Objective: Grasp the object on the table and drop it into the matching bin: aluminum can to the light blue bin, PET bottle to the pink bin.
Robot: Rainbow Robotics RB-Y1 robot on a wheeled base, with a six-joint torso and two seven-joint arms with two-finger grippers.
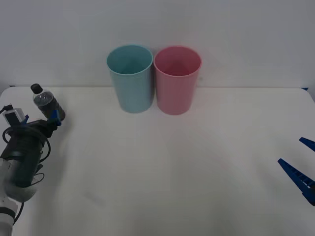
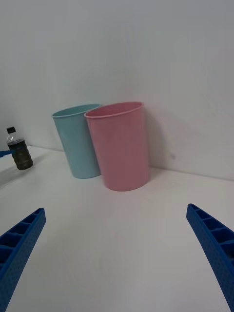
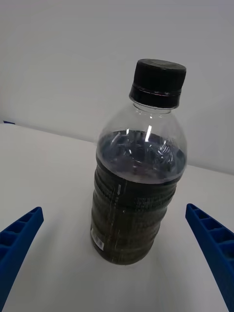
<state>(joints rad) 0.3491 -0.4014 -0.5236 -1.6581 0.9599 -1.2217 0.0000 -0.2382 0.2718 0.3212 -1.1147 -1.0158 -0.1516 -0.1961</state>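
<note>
The PET bottle [image 1: 45,102], small and clear with a black cap and dark contents, stands upright on the white table [image 1: 172,177] at the far left. My left gripper [image 1: 43,119] is open right in front of it. In the left wrist view the bottle [image 3: 136,195] stands between the spread blue fingers [image 3: 19,234], which do not touch it. The light blue bin [image 1: 130,78] and the pink bin [image 1: 177,79] stand side by side at the back centre. My right gripper [image 1: 289,150] is open well above the table at the right edge, holding nothing.
A pale wall rises just behind the bins. In the right wrist view the pink bin [image 2: 119,146] is nearer than the light blue bin [image 2: 75,141], with the bottle [image 2: 19,153] far off beyond them. Bare tabletop stretches between the bottle and the bins.
</note>
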